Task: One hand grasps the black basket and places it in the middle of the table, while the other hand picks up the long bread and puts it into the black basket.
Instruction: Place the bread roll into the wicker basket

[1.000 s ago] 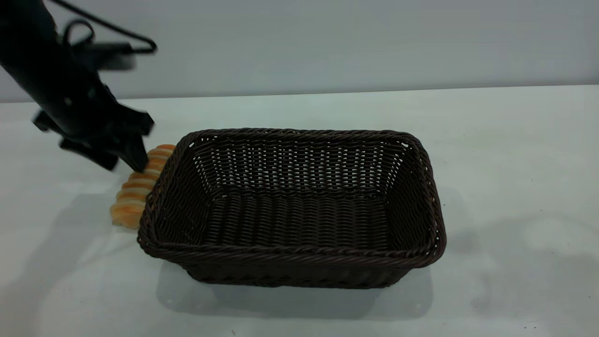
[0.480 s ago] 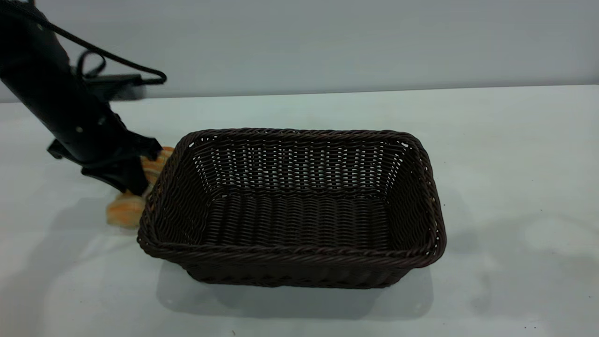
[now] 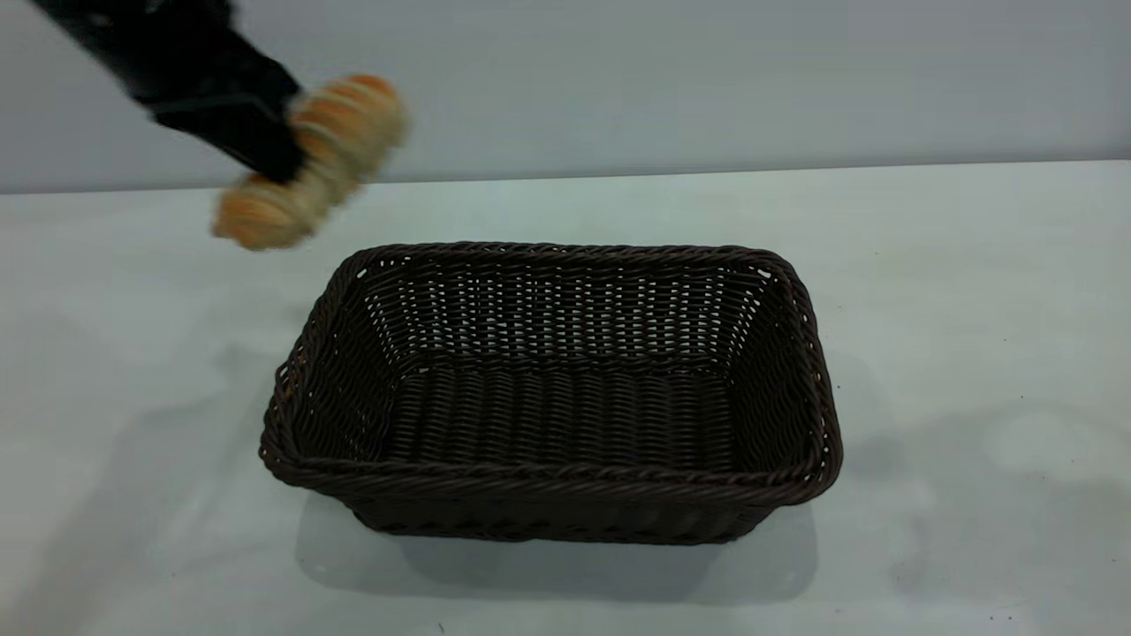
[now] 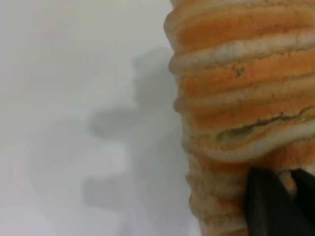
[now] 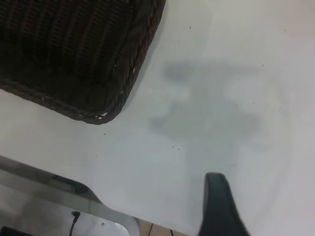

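The black basket (image 3: 548,480) stands empty in the middle of the table (image 3: 972,309). My left gripper (image 3: 278,163) is shut on the long bread (image 3: 349,119) and holds it in the air, above and beyond the basket's far left corner. The bread hangs tilted, its lower end toward the left. In the left wrist view the bread (image 4: 236,88) fills the right half of the picture, and my left gripper (image 4: 293,184) clamps one end of it. My right gripper is outside the exterior view. Its wrist view shows one dark finger (image 5: 219,204) with nothing beside it, above bare table near a basket corner (image 5: 74,49).
A grey wall (image 3: 707,79) runs behind the table. In the right wrist view the table's edge with a metal frame (image 5: 59,191) lies close to the basket corner. A few dark specks dot the tabletop.
My left gripper closed on the bread beside the basket's left end, then lifted it up off the table and a little to the right. The basket has not moved.
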Robot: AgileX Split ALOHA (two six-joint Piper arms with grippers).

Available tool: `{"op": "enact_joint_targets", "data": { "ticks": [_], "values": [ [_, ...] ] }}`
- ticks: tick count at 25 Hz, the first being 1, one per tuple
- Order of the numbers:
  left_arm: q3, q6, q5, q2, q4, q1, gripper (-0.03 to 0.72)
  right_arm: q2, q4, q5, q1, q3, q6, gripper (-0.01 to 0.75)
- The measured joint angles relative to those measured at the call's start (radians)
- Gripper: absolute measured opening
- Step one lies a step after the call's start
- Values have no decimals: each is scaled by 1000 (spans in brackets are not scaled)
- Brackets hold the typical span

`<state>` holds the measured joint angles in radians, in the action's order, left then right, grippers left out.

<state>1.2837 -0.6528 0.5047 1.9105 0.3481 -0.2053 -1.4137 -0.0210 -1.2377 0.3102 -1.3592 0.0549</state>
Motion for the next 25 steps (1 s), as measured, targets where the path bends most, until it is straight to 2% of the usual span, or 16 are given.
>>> {"op": "enact_joint_targets", "data": {
  "ticks": [4,8,11,15,18,25],
  "values": [
    [-1,-86,22,22,5,-129,54,0,0,0,0,0,0,482],
    [-1,-97,30,73,34,-234,54,0,0,0,0,0,0,482],
    [-1,-99,33,111,49,-278,54,0,0,0,0,0,0,482],
    [-1,-100,35,145,58,-294,69,0,0,0,0,0,0,482],
    [-1,-100,25,148,72,-295,139,0,0,0,0,0,0,482],
    [-1,-45,35,132,64,-286,446,0,1,0,0,0,0,482]
  ]
}}
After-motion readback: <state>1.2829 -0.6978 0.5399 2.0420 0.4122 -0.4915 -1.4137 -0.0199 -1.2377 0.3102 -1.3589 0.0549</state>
